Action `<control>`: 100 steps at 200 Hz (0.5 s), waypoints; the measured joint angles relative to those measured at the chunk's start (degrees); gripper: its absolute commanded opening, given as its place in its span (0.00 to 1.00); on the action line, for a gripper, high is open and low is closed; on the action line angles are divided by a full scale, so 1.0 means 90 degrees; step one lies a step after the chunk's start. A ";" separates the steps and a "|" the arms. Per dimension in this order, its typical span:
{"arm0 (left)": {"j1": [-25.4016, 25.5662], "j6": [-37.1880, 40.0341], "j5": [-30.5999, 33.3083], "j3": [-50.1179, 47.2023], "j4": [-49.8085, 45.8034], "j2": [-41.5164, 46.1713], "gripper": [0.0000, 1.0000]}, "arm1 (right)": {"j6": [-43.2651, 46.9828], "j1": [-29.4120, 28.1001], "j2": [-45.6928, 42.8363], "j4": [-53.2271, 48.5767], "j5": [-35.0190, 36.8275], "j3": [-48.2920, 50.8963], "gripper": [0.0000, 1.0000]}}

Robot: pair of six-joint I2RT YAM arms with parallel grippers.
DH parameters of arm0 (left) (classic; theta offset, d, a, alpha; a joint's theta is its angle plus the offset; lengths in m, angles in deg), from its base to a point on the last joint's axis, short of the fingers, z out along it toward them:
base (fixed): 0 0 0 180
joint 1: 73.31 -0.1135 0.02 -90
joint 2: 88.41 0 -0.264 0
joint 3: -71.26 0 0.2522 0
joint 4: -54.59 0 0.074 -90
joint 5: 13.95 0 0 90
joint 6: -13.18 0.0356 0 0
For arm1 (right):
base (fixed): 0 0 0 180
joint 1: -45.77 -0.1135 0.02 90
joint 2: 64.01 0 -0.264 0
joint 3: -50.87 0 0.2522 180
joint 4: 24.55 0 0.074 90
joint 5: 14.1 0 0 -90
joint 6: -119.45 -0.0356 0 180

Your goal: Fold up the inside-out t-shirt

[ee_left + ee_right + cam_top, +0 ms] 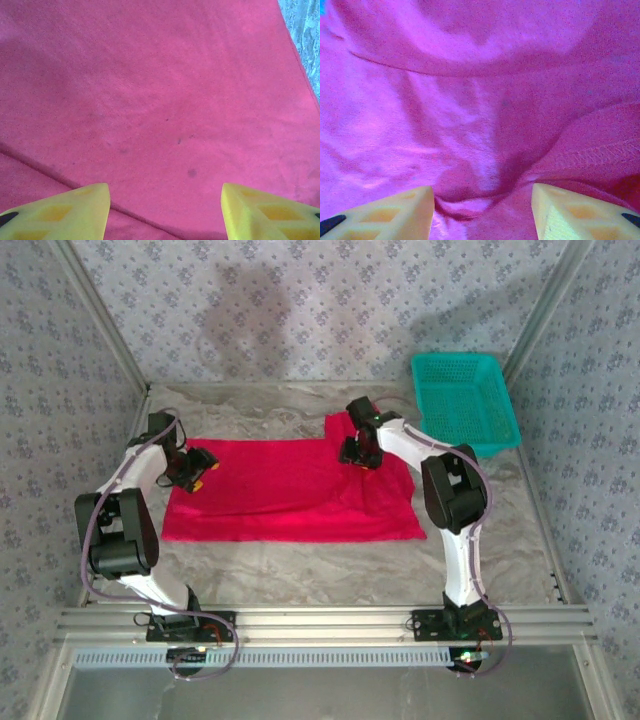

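Marbled worktop (300,570), t-shirt (290,495) spread. Left claw (200,476), right claw (358,453) both parted; right seemingly astride bunched cloth: pinch may grab extra layer.

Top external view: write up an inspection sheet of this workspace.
Surface: table with a pale marbled top.
Job's things: red t-shirt spread mid-table, right side rumpled.
Clutter: teal basket at the far right, apart from the shirt.
Grippers: left gripper open over flat cloth; right gripper open, cloth bunched between its fingers.
Cables: cables looped along both arms, off the shirt.
Surroundings: patterned walls, metal frame.
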 measured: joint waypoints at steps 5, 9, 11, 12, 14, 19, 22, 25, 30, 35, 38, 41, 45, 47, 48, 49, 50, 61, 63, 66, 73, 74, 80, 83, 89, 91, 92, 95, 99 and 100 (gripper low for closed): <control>0.0000 0.0002 0.0000 0.0000 0.0000 0.0000 0.60 | 0.0000 -0.0010 0.0000 -0.0078 0.0049 -0.0090 0.56; 0.0000 0.0002 0.0000 0.0000 0.0000 0.0000 0.60 | 0.0000 -0.0017 -0.0002 -0.0158 0.0119 -0.0172 0.56; 0.0000 0.0002 0.0002 0.0000 0.0000 0.0000 0.60 | 0.0000 -0.0022 -0.0002 -0.0182 0.0136 -0.0199 0.56; 0.0000 0.0002 0.0000 0.0000 0.0000 0.0000 0.60 | 0.0000 -0.0024 -0.0002 -0.0209 0.0170 -0.0223 0.56; 0.0000 0.0002 0.0002 0.0000 0.0000 0.0000 0.60 | 0.0000 -0.0029 -0.0005 -0.0228 0.0199 -0.0248 0.56; 0.0000 0.0002 0.0002 0.0000 0.0000 0.0000 0.60 | 0.0000 -0.0049 -0.0010 -0.0313 0.0296 -0.0328 0.56; 0.0000 0.0002 0.0002 0.0000 0.0002 0.0000 0.60 | 0.0000 -0.0061 -0.0015 -0.0367 0.0379 -0.0372 0.56; 0.0000 0.0002 0.0002 0.0000 0.0002 0.0000 0.60 | 0.0000 -0.0073 -0.0022 -0.0413 0.0442 -0.0401 0.56; 0.0000 0.0002 0.0000 0.0000 0.0002 0.0000 0.60 | 0.0002 -0.0097 -0.0046 -0.0486 0.0568 -0.0435 0.55; 0.0000 0.0000 0.0000 -0.0002 0.0005 0.0000 0.60 | 0.0007 -0.0129 -0.0078 -0.0561 0.0695 -0.0459 0.55; 0.0000 0.0000 0.0000 -0.0002 0.0005 0.0000 0.60 | 0.0007 -0.0141 -0.0092 -0.0605 0.0755 -0.0471 0.54; 0.0000 0.0000 0.0000 -0.0002 0.0005 0.0000 0.60 | 0.0017 -0.0160 -0.0117 -0.0646 0.0823 -0.0481 0.54; 0.0000 0.0000 0.0000 -0.0002 0.0007 0.0000 0.60 | 0.0029 -0.0182 -0.0143 -0.0702 0.0911 -0.0491 0.53; 0.0000 0.0000 -0.0002 -0.0002 0.0007 0.0000 0.60 | 0.0036 -0.0197 -0.0155 -0.0726 0.0940 -0.0495 0.53; 0.0000 0.0000 -0.0002 -0.0002 0.0007 0.0000 0.60 | 0.0041 -0.0202 -0.0160 -0.0733 0.0957 -0.0498 0.52; 0.0000 -0.0002 -0.0002 -0.0002 0.0007 0.0000 0.60 | 0.0046 -0.0209 -0.0170 -0.0753 0.0979 -0.0505 0.52; 0.0000 0.0000 -0.0002 -0.0002 0.0007 0.0000 0.60 | 0.0051 -0.0214 -0.0175 -0.0760 0.0991 -0.0505 0.52; 0.0002 -0.0002 -0.0002 -0.0002 0.0017 0.0000 0.60 | 0.0114 -0.0330 -0.0219 -0.0835 0.1120 -0.0576 0.48; 0.0005 -0.0002 -0.0005 -0.0002 0.0017 0.0000 0.60 | 0.0119 -0.0345 -0.0221 -0.0850 0.1127 -0.0590 0.47; 0.0007 -0.0005 -0.0002 -0.0002 0.0022 0.0000 0.60 | 0.0124 -0.0379 -0.0221 -0.0857 0.1144 -0.0617 0.45; 0.0019 -0.0007 -0.0002 -0.0002 0.0029 0.0000 0.60 | 0.0165 -0.0478 -0.0209 -0.0872 0.1144 -0.0699 0.42; 0.0022 -0.0007 -0.0002 -0.0002 0.0032 0.0000 0.60 | 0.0194 -0.0500 -0.0204 -0.0879 0.1144 -0.0716 0.42; 0.0032 -0.0007 -0.0005 -0.0002 0.0034 0.0000 0.60 | 0.0199 -0.0578 -0.0182 -0.0884 0.1139 -0.0780 0.40; 0.0039 -0.0010 -0.0005 -0.0002 0.0032 0.0000 0.60 | 0.0187 -0.0619 -0.0168 -0.0901 0.1137 -0.0823 0.40; 0.0049 -0.0007 -0.0005 -0.0002 0.0032 0.0000 0.60 | 0.0199 -0.0704 -0.0112 -0.0928 0.1132 -0.0918 0.40; 0.0051 -0.0007 -0.0005 -0.0002 0.0032 0.0000 0.60 | 0.0197 -0.0726 -0.0100 -0.0942 0.1134 -0.0945 0.39; 0.0056 -0.0007 -0.0005 -0.0002 0.0034 0.0000 0.60 | 0.0202 -0.0743 -0.0085 -0.0947 0.1132 -0.0967 0.39; 0.0066 -0.0005 -0.0002 -0.0002 0.0032 0.0000 0.60 | 0.0204 -0.0782 -0.0049 -0.0964 0.1127 -0.1010 0.40; 0.0073 -0.0002 -0.0002 -0.0002 0.0032 0.0000 0.60 | 0.0202 -0.0828 -0.0007 -0.0979 0.1124 -0.1064 0.39; 0.0070 -0.0002 -0.0002 -0.0002 0.0032 0.0000 0.60 | 0.0204 -0.0845 0.0015 -0.0984 0.1120 -0.1081 0.39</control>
